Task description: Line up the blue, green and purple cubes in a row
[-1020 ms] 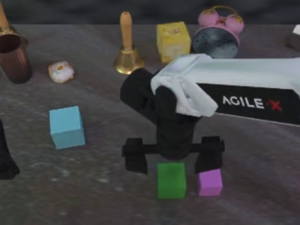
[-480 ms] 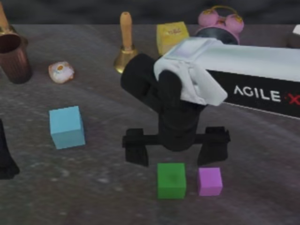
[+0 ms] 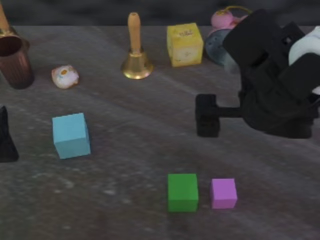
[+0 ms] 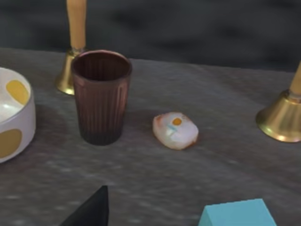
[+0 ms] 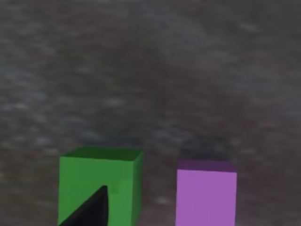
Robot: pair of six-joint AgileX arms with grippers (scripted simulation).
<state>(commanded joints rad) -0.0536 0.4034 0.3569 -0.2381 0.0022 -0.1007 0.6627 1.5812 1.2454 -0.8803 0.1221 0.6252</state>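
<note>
The blue cube [image 3: 71, 135] sits alone at the left of the table. The green cube [image 3: 182, 192] and the smaller purple cube [image 3: 223, 193] stand side by side near the front edge, a small gap between them. My right gripper [image 3: 255, 120] hangs open and empty at the right, well behind both cubes; only one black finger [image 3: 207, 116] shows. In the right wrist view the green cube [image 5: 117, 183] and purple cube [image 5: 206, 197] lie ahead of a fingertip [image 5: 91, 209]. My left gripper [image 3: 6, 142] is moving back along the left edge, open, with the blue cube [image 4: 240, 214] close by.
Along the back stand a yellow cube [image 3: 185, 44], a brass bell [image 3: 136, 55], a brown cup [image 3: 15, 60], a small white object [image 3: 65, 76] and a pink alarm clock [image 3: 225, 22]. A white bowl [image 4: 14, 117] shows in the left wrist view.
My right arm has pulled back and to the right, away from above the green and purple cubes, uncovering the yellow cube. The cubes have not moved.
</note>
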